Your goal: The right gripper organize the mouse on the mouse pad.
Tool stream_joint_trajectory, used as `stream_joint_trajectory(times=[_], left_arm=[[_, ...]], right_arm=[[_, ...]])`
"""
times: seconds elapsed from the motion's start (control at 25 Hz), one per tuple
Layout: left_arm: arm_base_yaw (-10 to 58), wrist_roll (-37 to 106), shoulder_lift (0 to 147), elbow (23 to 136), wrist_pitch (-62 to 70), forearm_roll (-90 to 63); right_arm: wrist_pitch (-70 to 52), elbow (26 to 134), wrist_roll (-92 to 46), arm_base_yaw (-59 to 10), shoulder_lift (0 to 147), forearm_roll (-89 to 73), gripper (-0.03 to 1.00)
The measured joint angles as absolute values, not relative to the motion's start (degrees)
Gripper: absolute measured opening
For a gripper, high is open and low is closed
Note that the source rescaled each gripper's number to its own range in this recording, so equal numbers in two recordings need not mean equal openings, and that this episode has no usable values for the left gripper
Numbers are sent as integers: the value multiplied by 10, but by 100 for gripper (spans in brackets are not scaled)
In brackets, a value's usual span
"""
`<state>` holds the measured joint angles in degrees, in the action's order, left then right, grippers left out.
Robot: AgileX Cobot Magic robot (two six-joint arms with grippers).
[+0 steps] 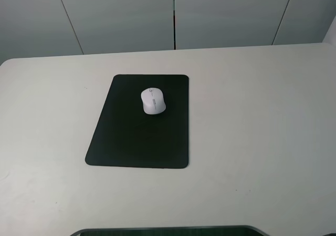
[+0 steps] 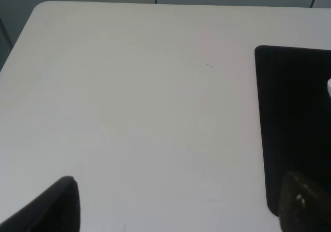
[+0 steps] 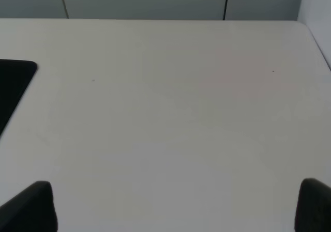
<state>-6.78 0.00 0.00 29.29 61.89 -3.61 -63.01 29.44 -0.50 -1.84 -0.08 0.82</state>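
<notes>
A pale off-white table (image 1: 252, 141) fills most of the high view, its far edge rounded at the 10 o'clock corner. Grey wall panels (image 1: 115, 15) stand behind at 12 o'clock, split by dark seams

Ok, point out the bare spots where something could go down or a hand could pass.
The table is bare right of the mouse pad, out to its right edge, and likewise on the pad's left. The near half of the pad is free too. The only crowded spot is the pad's far half, where the mouse sits.
</notes>
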Motion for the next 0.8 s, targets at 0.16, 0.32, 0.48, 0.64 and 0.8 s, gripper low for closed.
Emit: stream_joint_trajectory(times=[0.16, 0.32, 0.48, 0.64, 0.8], left_arm=[[-68, 0, 0, 293, 619, -36], [-68, 0, 0, 293, 619, -36], [-68, 0, 0, 293, 619, -36], [-68, 0, 0, 293, 619, -36], [-68, 0, 0, 293, 619, -36]], right_arm=[[-630, 294, -9, -18, -1, 7, 99], [-630, 294, -9, -18, -1, 6, 99], [-630, 294, -9, -18, -1, 4, 99], [-630, 294, -7, -18, -1, 4, 99], [-630, 294, -7, -18, -1, 4, 99]])
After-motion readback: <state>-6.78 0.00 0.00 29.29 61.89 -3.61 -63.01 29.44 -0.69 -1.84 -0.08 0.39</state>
